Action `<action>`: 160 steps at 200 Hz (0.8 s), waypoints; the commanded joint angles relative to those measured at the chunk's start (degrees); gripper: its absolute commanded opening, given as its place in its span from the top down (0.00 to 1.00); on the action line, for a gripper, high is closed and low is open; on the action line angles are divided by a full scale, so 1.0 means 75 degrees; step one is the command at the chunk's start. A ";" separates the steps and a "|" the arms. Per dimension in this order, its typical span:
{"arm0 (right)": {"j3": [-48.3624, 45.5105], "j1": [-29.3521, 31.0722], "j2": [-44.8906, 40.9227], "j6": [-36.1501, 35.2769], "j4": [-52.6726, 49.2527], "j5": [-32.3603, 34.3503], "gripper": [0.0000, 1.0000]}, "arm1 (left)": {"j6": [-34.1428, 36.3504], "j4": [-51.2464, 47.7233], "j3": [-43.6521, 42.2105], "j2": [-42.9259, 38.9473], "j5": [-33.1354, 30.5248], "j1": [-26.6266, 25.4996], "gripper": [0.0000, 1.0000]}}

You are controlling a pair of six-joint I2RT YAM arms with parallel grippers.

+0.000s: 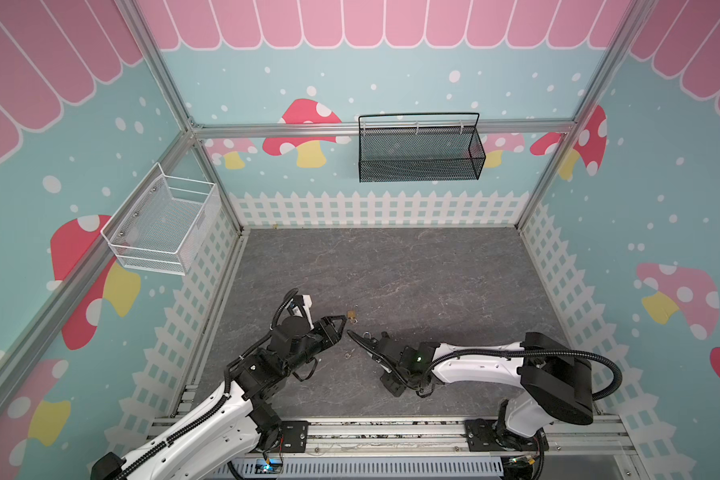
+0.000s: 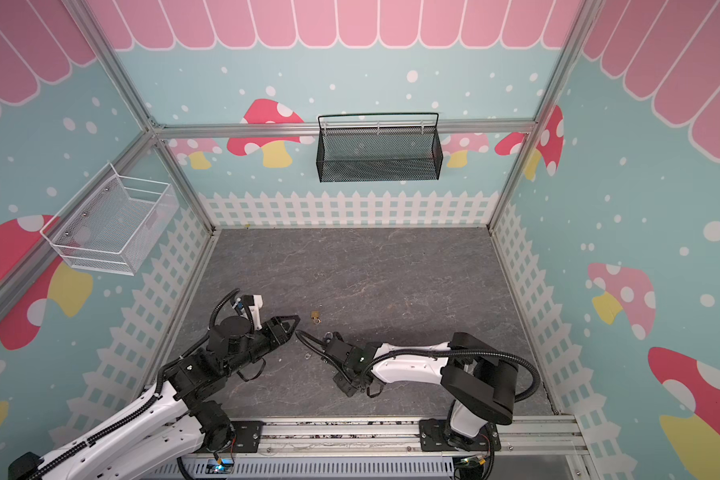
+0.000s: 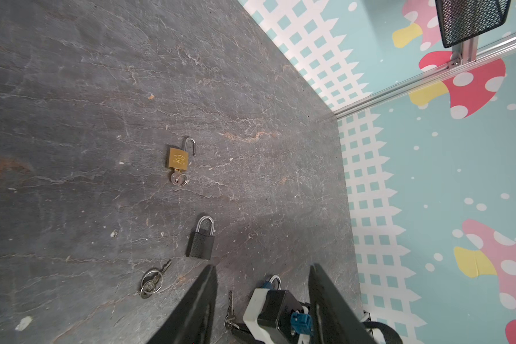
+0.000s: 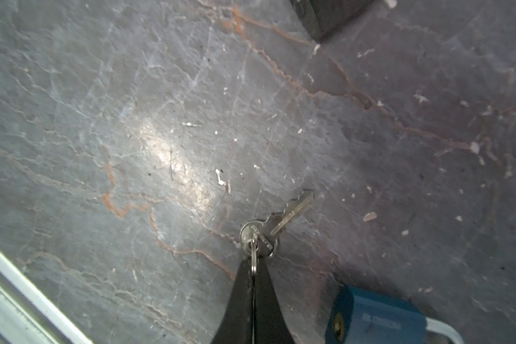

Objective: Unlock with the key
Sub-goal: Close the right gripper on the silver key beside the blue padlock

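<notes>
Silver metal key (image 4: pixel 292 211) on a split ring (image 4: pixel 253 256): my right gripper (image 4: pixel 253 267) is fully closed on the ring, with the key's blade pointing away from the tips. Whether the key is lifted clear of the grey stone-pattern worktop (image 4: pixel 131 119) I cannot tell. The blue padlock (image 4: pixel 379 318) lies just beside this gripper and the black padlock (image 3: pixel 201 241) lies near. The brass padlock (image 3: pixel 178 159), farther off, already has its shackle open and a key in it. My left gripper (image 3: pixel 262 268) is about half open and empty, near the right one.

Handling, as I judge it:
- The key is light, thin, rigid and smooth.
- Held by the ring, it will pivot freely and cannot pass on any turning force.
- Take hold on the flat head, across both faces, leaving the blade free.
- A small padlock will likely slide, so brace its body across the flat sides.
</notes>
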 commanded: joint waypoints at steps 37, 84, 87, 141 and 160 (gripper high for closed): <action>-0.0265 0.0037 -0.0383 -0.0176 0.0547 0.0341 1.00 | -0.0341 0.0038 -0.0148 -0.0254 -0.0124 0.0047 0.50; -0.0325 0.0011 -0.0968 -0.0206 0.0824 0.0614 1.00 | -0.0836 0.0302 -0.0147 -0.0289 0.0080 0.0047 0.50; -0.0324 0.0007 -0.1018 -0.0201 0.0834 0.0623 1.00 | -0.0894 0.0341 -0.0156 -0.0279 0.0086 0.0047 0.50; -0.0126 -0.0220 -0.1895 -0.0155 0.1167 0.0635 1.00 | -0.1989 0.0566 0.0271 0.0373 0.0418 0.0044 0.50; 0.0011 -0.0306 -0.2168 -0.0176 0.1256 0.0535 1.00 | -0.2191 0.0822 0.0472 0.0675 0.0645 0.0044 0.50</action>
